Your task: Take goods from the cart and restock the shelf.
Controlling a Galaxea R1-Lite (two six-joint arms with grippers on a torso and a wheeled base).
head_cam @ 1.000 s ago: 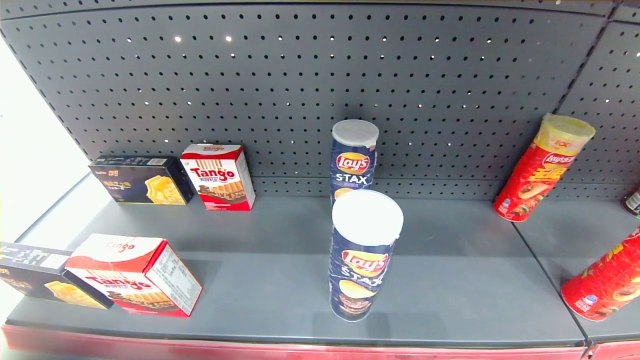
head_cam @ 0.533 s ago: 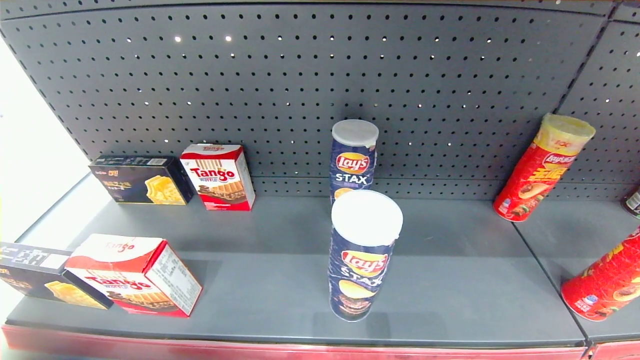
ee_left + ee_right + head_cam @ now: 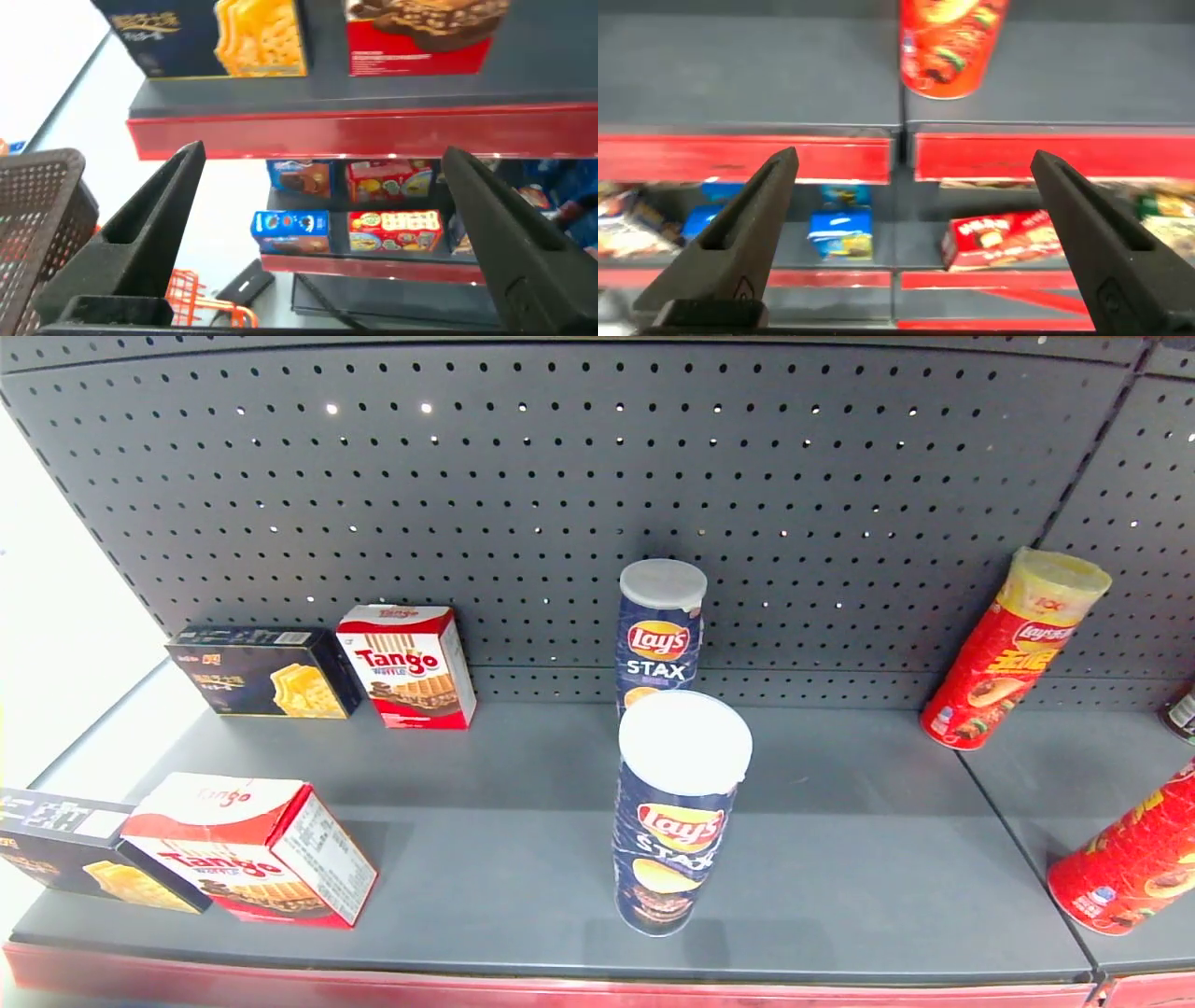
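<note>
1. Matte grey metal shelf [image 3: 840, 859], flat and smooth, with a glossy red front lip [image 3: 467, 985]. Behind it, a dark pegboard back [image 3: 560, 476] dotted with rows of small round holes.
2. Mid-shelf, two tall round tubes in dark blue with flat pale lids, both upright: near blue tube [image 3: 677, 821] toward the front, far blue tube [image 3: 661, 635] straight behind it, up by the pegboard.
3. Over on the right section, far red tube [image 3: 1013, 649] with a yellowish lid at the back and near red tube [image 3: 1134, 863] at the front. Both look tilted, can't tell if they really lean.
4. Left side, all rectangular cartons: far dark box [image 3: 266, 672] just beside far red-and-white box [image 3: 411, 665] at the back, then near dark box [image 3: 75, 863] touching near red-and-white box [image 3: 252, 849] at the front.
5. Left hand [image 3: 327, 243]: black wedge-shaped fingers spread wide, holding nothing, out in front of and below the lip at the left end. Dark mesh basket [image 3: 42, 215] off to its left.
6. Right hand [image 3: 910, 252]: also spread wide and empty, in front of the lip where two shelf sections meet, near red tube just past that lip.
7. Lower shelves stocked with small packs, e.g. blue pack [image 3: 840, 233] and red pack [image 3: 999, 241].
</note>
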